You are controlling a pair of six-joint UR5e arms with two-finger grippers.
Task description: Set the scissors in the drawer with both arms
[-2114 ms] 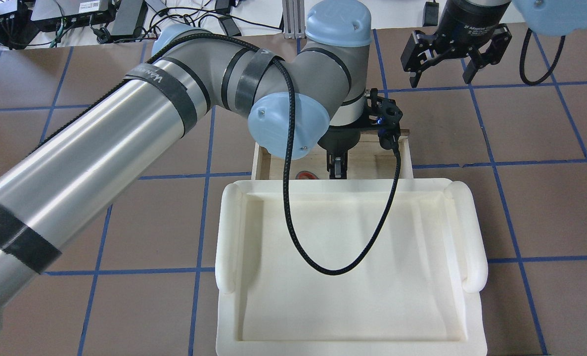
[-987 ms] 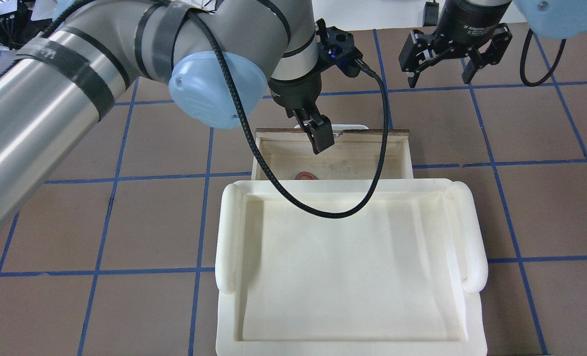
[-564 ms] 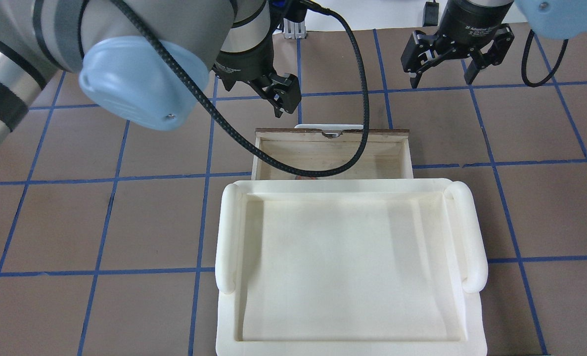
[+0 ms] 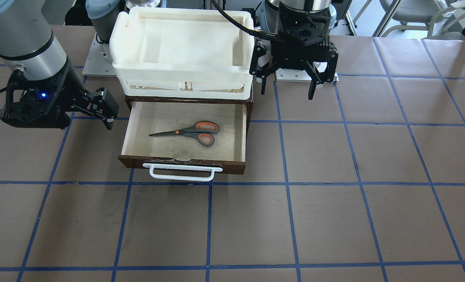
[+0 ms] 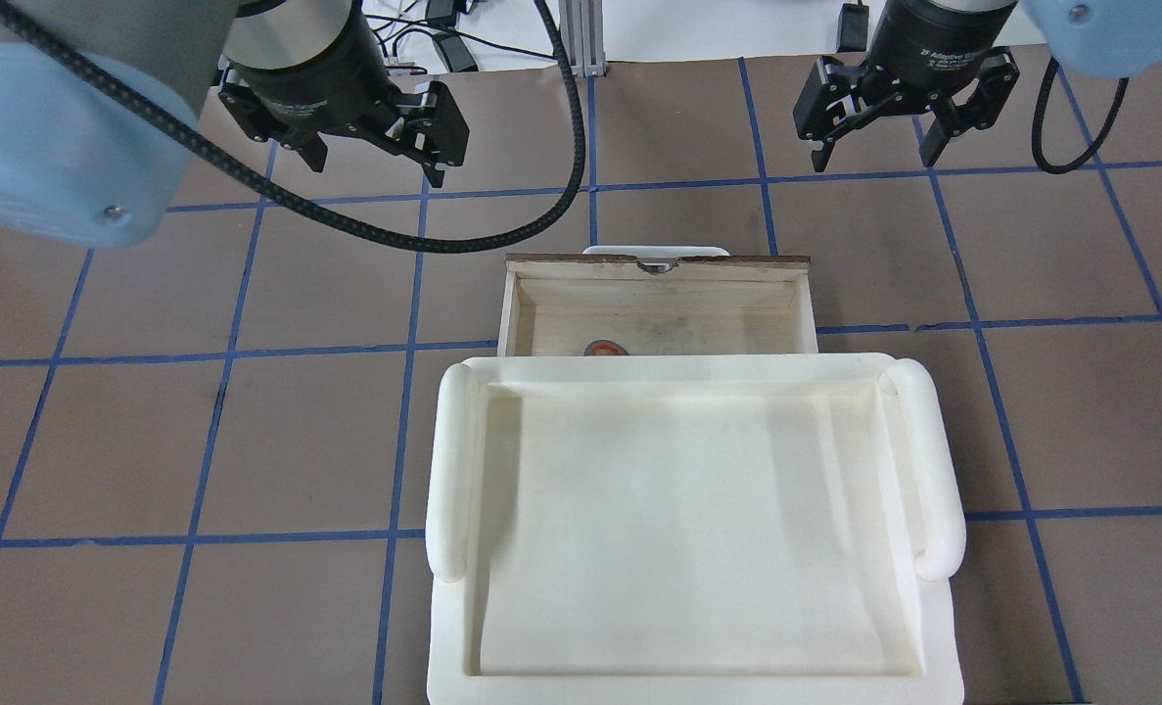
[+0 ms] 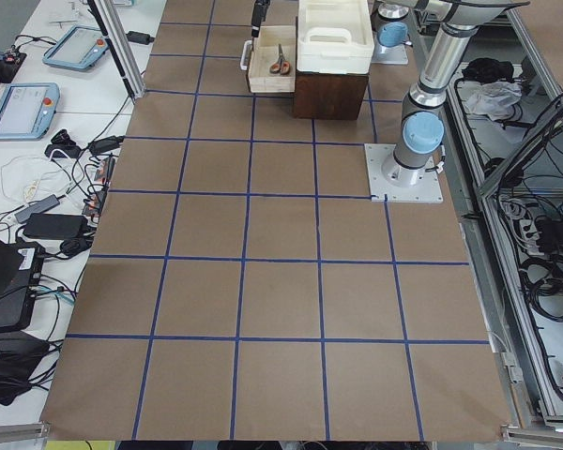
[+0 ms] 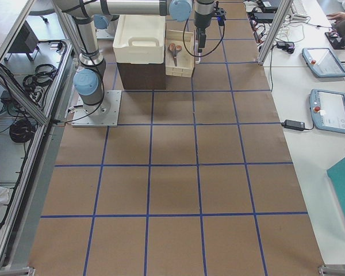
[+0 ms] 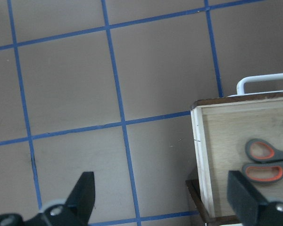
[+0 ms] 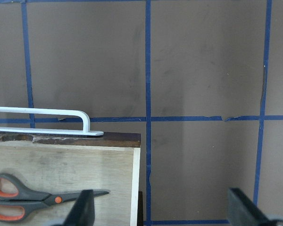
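Exterior front-facing: scissors (image 4: 185, 133) lie flat in the open drawer (image 4: 241, 135), left fingers (image 5: 448, 127) and right fingers (image 5: 821, 117) spread wide, empty; a skewed closing push could jam it.

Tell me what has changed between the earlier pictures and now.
The left gripper rose out of the drawer and moved off to the robot's left; it now hangs open over the table. The scissors lie where they were in the drawer, which stays open. The right gripper and the white tray did not move.
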